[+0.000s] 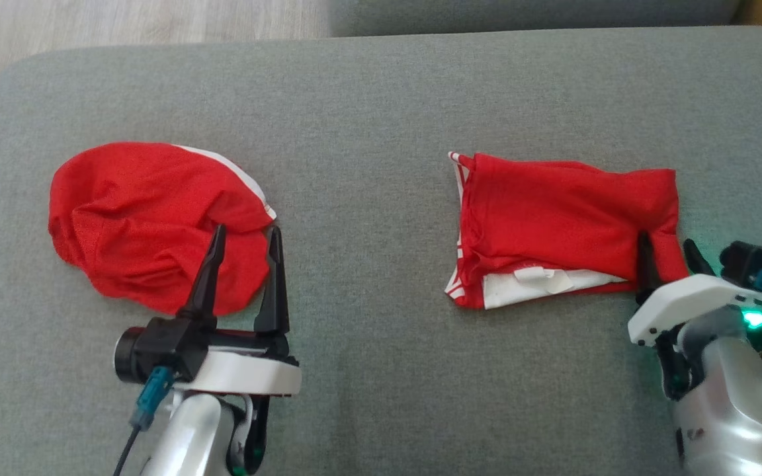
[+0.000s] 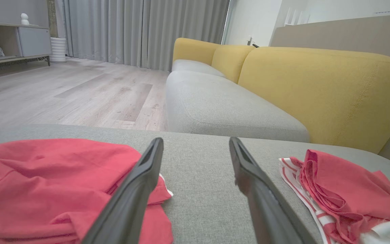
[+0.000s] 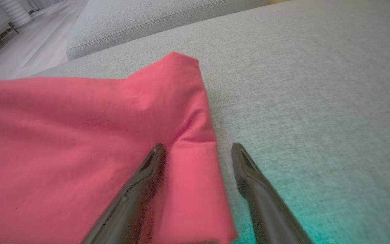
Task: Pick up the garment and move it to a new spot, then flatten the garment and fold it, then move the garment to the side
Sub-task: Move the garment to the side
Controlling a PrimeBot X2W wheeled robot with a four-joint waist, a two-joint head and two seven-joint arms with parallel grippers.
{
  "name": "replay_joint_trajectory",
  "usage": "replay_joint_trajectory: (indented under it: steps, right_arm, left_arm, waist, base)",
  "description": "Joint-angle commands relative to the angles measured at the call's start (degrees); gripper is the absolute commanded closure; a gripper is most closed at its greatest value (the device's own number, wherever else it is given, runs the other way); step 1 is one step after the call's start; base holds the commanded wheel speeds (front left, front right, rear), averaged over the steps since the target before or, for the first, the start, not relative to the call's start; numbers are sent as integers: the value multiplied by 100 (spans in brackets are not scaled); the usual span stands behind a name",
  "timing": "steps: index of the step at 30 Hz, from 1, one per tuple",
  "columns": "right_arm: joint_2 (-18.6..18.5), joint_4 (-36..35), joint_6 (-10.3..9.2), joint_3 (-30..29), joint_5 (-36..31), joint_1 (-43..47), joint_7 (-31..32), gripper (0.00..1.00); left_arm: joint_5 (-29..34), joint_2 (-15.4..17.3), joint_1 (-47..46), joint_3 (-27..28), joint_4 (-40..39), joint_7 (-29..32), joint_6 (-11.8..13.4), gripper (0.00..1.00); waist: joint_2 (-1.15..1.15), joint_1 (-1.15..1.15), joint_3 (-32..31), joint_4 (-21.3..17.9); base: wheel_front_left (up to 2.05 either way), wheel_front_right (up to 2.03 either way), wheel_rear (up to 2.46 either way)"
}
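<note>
Work surface is a grey sofa cushion (image 1: pixel 368 99), wood floor (image 1: pixel 90 26) past its far-left corner.

Head view: two red pieces, well apart. On the left the crumpled garment (image 1: pixel 143 211); on the right the folded garment (image 1: pixel 553 211), white trim (image 1: pixel 540 281) along its near edge. The left gripper (image 1: pixel 247 229) sits at the heap's near-right edge, jaws spread, nothing in them. The right gripper (image 1: pixel 665 239) is at the fold's near-right corner, jaws spread too, empty.

Left wrist view: left gripper (image 2: pixel 195 140) has one jaw over the crumpled garment (image 2: pixel 46 176), the other over bare cushion. Contact: can't tell. Folded garment (image 2: pixel 344 189) lies off right, yellow sofa back (image 2: pixel 317 84) behind.

Right wrist view: right gripper (image 3: pixel 198 146) straddles the edge of the folded garment (image 3: pixel 80 142).

Risks, my read:
- Right closes on the top layer only, so the fold peels open on the move.
- A jaw snags cloth on retreat and drags the stack.
- Left pinches one loose layer, so the heap lifts bunched and is harder to flatten.
</note>
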Motion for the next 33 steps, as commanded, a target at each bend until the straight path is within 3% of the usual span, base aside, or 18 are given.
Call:
replay_joint_trajectory:
  steps: [1, 2, 3, 7, 11, 22, 28, 33]
  right_arm:
    - [-16, -21, -4, 219, -84, -192, 49, 0]
    - [-16, 75, -4, 250, -89, -228, 44, 35]
    - [-16, 151, -4, 288, -126, -259, 22, 98]
    - [-82, 285, -4, 381, -498, -344, -91, 100]
    - [-443, 175, -4, 464, -764, -453, -166, 100]
    - [-2372, -113, -4, 596, -882, -463, 169, 100]
    - [-2905, 101, -4, 467, -851, -568, 86, 100]
    - [-3047, 317, -4, 287, -980, -727, -11, 100]
  left_arm:
    - [52, 15, -253, 142, -160, -55, -5, 0]
    - [52, 15, -255, 142, -157, -55, 0, 0]
    - [53, 15, -254, 145, -153, -55, 5, 0]
    - [61, 15, -230, 166, -121, -55, 23, 0]
    - [56, 15, -203, 191, -98, -55, 10, 0]
    - [7, 15, -204, 206, -224, -55, 25, 0]
    - [25, 15, -248, 197, -239, -55, -4, 0]
    - [43, 15, -292, 211, -217, -55, -30, 0]
  waist:
    - [0, -1, -2, 0]
    - [0, -1, -7, -5]
    - [0, -1, -19, -17]
    - [0, -1, -99, -90]
    - [0, -1, -208, -185]
    - [0, -1, -159, -296]
    - [0, -1, -40, -261]
    - [0, -1, 12, -222]
  base:
    - [0, 0, 0]
    - [0, 0, 0]
    - [0, 0, 0]
    - [0, 0, 0]
    - [0, 0, 0]
    - [0, 0, 0]
    - [0, 0, 0]
    - [0, 0, 0]
